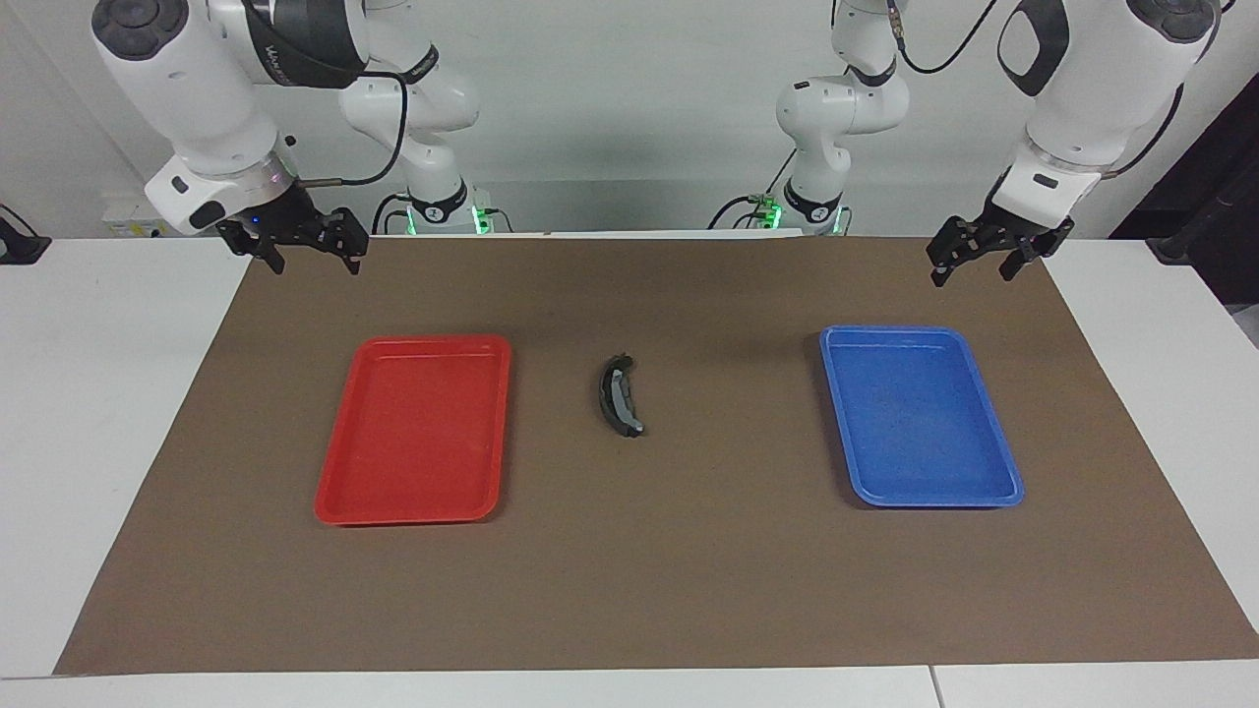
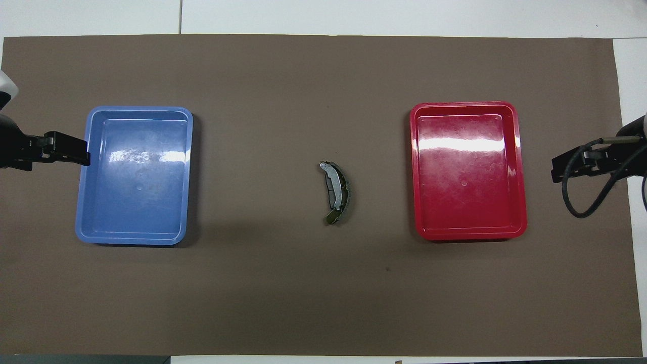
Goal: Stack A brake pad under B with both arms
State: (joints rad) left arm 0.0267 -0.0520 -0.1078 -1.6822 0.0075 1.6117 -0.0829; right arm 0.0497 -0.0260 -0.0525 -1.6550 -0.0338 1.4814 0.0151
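One long, strongly curved dark brake piece, B (image 1: 620, 397), lies on the brown mat midway between the two trays; it also shows in the overhead view (image 2: 337, 192), with a grey inner lining and a pale end. The short straight pad does not show as a separate thing; it is hidden or out of view. My left gripper (image 1: 972, 273) hangs open and empty in the air over the mat's edge by the blue tray. My right gripper (image 1: 317, 264) hangs open and empty over the mat's edge by the red tray. My left arm waits and my right arm moves slowly, both well apart from the brake piece.
A blue tray (image 1: 993, 492) (image 2: 83, 222) lies toward the left arm's end and a red tray (image 1: 339, 497) (image 2: 520, 222) toward the right arm's end; nothing lies in either. The brown mat (image 1: 629, 590) covers most of the white table.
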